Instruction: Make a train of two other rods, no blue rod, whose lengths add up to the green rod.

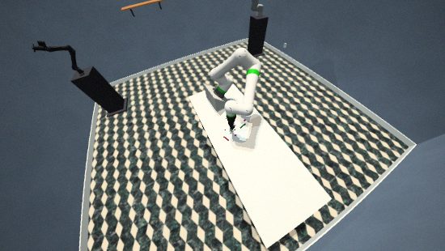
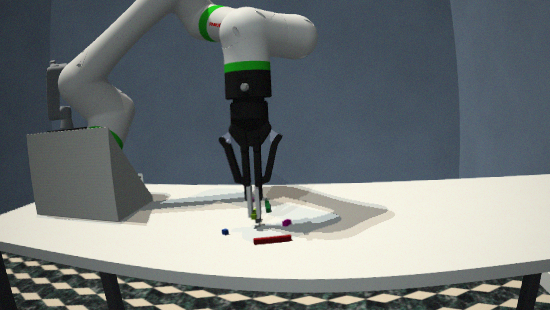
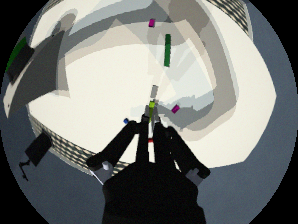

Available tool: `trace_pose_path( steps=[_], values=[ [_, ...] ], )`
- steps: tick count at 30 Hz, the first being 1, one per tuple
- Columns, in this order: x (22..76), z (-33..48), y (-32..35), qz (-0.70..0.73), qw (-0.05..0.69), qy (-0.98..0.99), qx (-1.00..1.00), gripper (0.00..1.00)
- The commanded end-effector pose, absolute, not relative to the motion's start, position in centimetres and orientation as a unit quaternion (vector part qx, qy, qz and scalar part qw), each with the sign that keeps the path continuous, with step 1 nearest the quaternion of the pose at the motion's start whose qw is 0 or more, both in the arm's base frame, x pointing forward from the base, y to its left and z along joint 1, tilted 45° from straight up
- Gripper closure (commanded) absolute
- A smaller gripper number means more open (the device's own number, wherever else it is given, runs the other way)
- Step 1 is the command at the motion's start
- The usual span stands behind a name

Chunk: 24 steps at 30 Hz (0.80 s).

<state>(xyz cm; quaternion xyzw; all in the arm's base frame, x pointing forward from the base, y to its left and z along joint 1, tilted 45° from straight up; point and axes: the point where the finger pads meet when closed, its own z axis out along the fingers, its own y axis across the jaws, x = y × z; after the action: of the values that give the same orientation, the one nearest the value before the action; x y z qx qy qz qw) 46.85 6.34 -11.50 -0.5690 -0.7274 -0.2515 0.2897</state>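
My gripper [image 2: 253,214] points straight down over the table and is shut on the lime rod [image 2: 253,215], low above the table top. I cannot tell if the rod touches the table. In the wrist view the lime rod [image 3: 152,106] sits at my fingertips [image 3: 152,115], with the small grey rod [image 3: 154,91] lying just beyond it. The green rod [image 2: 268,205] lies right behind my fingers and also shows in the wrist view [image 3: 168,50]. The red rod [image 2: 272,239] lies flat in front of them.
A small blue rod [image 2: 225,231] lies to the front left. A magenta rod [image 2: 286,222] lies to the right. A magenta rod [image 3: 152,23] lies beyond the green one. The robot's grey base block [image 2: 82,172] stands at the table's left end.
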Motion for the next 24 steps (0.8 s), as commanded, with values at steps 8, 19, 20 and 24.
trace_pose_path(
  steps=[8, 19, 20, 24],
  values=[
    [46.74, -12.29, 7.09, -0.252, 0.289, -0.727, -0.569, 0.97],
    [46.74, -12.29, 7.09, -0.252, 0.289, -0.727, -0.569, 0.97],
    [46.74, -12.29, 7.09, -0.252, 0.289, -0.727, -0.569, 0.97],
    [46.74, -12.29, 7.09, -0.252, 0.289, -0.727, -0.569, 0.97]
  ],
)
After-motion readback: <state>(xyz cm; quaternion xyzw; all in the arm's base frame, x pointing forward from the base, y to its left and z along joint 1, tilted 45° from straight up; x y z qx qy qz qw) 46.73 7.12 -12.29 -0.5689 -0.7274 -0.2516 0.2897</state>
